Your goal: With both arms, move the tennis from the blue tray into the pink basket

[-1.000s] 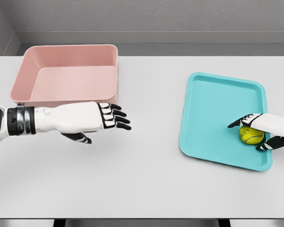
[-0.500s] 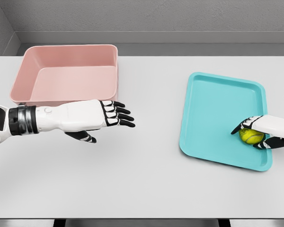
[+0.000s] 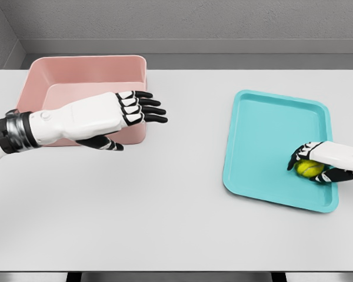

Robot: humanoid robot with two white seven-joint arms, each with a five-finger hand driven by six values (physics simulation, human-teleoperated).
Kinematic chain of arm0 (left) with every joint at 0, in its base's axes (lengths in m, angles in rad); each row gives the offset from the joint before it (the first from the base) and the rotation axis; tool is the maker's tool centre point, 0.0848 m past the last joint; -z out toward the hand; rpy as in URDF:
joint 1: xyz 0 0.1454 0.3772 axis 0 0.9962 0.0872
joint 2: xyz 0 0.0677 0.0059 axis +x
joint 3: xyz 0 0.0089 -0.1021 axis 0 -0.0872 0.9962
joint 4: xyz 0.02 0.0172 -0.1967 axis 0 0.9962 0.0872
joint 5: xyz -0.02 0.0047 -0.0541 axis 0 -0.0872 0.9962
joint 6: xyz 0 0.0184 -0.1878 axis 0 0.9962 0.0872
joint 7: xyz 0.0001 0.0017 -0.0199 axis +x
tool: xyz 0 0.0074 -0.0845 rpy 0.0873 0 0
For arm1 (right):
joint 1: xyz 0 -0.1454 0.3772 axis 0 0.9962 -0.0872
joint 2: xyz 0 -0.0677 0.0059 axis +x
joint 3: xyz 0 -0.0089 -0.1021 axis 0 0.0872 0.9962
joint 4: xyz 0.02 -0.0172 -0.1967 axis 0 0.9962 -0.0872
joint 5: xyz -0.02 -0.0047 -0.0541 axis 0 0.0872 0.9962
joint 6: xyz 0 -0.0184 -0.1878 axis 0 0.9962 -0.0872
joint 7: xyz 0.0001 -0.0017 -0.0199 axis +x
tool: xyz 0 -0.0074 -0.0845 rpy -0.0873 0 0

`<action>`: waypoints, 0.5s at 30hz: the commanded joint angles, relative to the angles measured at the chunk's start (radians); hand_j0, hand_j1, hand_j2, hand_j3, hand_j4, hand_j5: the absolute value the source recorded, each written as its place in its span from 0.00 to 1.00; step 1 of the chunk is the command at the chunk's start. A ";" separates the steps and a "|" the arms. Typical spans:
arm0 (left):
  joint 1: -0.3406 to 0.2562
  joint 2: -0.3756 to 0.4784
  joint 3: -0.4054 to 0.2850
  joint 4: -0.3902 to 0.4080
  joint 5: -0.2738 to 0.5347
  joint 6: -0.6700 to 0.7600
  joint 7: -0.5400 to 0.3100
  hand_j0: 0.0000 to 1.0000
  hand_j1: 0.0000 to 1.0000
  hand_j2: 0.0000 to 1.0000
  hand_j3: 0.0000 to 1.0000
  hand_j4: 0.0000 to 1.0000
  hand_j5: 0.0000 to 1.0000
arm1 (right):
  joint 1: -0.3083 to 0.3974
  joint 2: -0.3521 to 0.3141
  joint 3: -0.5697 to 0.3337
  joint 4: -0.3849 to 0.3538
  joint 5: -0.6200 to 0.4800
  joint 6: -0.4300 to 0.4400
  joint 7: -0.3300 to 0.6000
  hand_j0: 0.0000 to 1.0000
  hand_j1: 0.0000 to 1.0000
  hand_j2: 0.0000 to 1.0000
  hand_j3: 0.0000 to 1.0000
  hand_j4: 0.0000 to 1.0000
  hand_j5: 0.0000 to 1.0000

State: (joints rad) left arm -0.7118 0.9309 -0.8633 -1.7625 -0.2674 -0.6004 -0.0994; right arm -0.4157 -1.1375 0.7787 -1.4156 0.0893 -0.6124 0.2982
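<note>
A yellow-green tennis ball (image 3: pixel 309 168) lies in the lower right part of the blue tray (image 3: pixel 265 129). My right hand (image 3: pixel 313 163) comes in from the right edge and has its fingers curled over and around the ball. The pink basket (image 3: pixel 76 88) stands at the back left of the table. My left hand (image 3: pixel 138 114) hovers in front of the basket's right front corner, fingers spread and pointing right, holding nothing.
The white table (image 3: pixel 176 217) stretches wide between basket and tray. A grey wall runs behind the table's far edge. My left forearm (image 3: pixel 59 123) crosses in front of the basket's front wall.
My left hand has risen and moved back toward the basket's front corner. The right hand's fingers have closed more tightly around the ball, which stays in the tray.
</note>
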 commanded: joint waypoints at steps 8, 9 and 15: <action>0.009 -0.006 0.003 0.034 0.004 0.289 0.000 1.00 1.00 1.00 1.00 1.00 1.00 | -0.037 -0.001 -0.010 -0.025 -0.006 0.001 -0.001 0.55 0.55 0.55 0.55 0.55 0.55; 0.008 -0.009 0.003 0.041 0.002 0.289 0.000 1.00 1.00 1.00 1.00 1.00 1.00 | -0.041 -0.001 -0.010 -0.025 -0.006 0.001 0.001 0.55 0.55 0.55 0.55 0.55 0.55; -0.002 -0.086 0.000 0.212 0.002 0.286 0.000 1.00 1.00 1.00 1.00 1.00 1.00 | -0.080 -0.001 -0.010 -0.057 -0.006 0.001 0.001 0.56 0.56 0.56 0.56 0.56 0.56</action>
State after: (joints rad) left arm -0.7163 0.8673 -0.8637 -1.6061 -0.2684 -0.3197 -0.1002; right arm -0.5001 -1.1368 0.7701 -1.4596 0.0917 -0.6130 0.2993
